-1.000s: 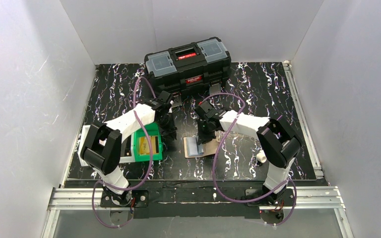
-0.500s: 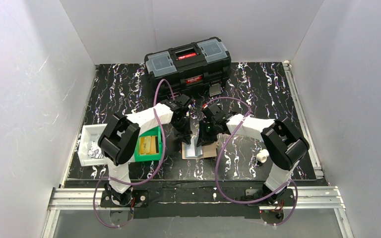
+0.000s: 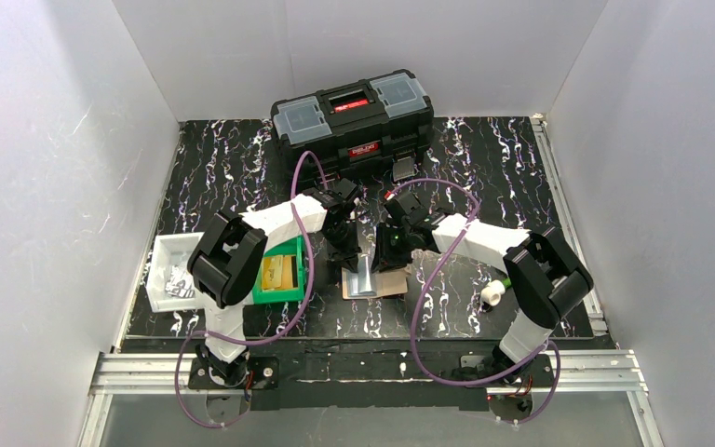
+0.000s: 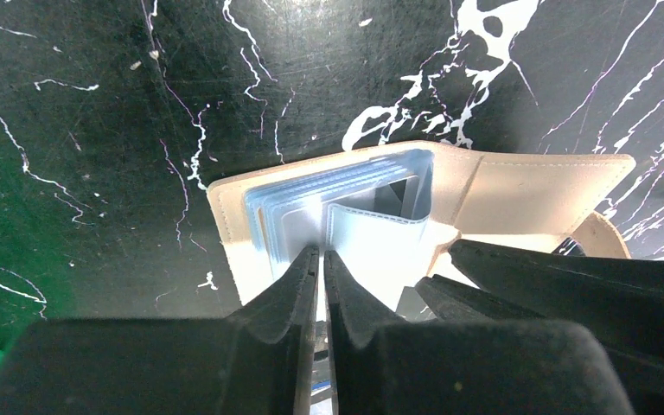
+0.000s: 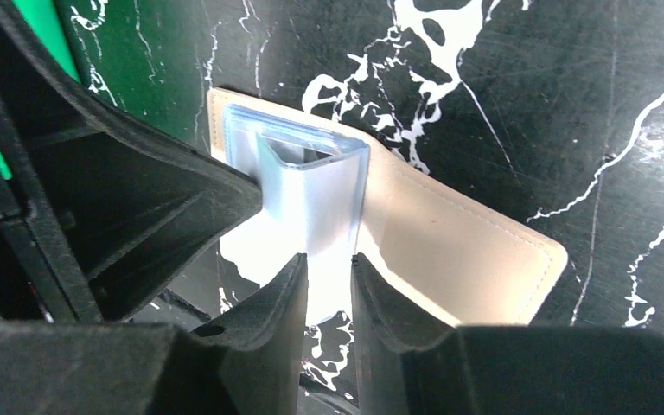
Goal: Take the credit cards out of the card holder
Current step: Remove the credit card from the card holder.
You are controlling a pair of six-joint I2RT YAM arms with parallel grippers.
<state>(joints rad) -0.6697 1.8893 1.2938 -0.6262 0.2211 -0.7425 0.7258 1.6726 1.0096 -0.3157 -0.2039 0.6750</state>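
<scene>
The card holder (image 3: 386, 287) lies open on the table (image 3: 512, 186), between the 2 arms. The left gripper (image 4: 322, 252) has its fingers pressed almost together on the edge of the holder's light-blue plastic sleeve, which stands raised. The right gripper (image 5: 327, 259) has its fingers a narrow gap apart astride the same sleeve, not visibly clamping it.

Step in hand: extract card 1. Pull in line with the pocket slot. Pin the tan flap with the right fingers so the holder cannot lift.
</scene>
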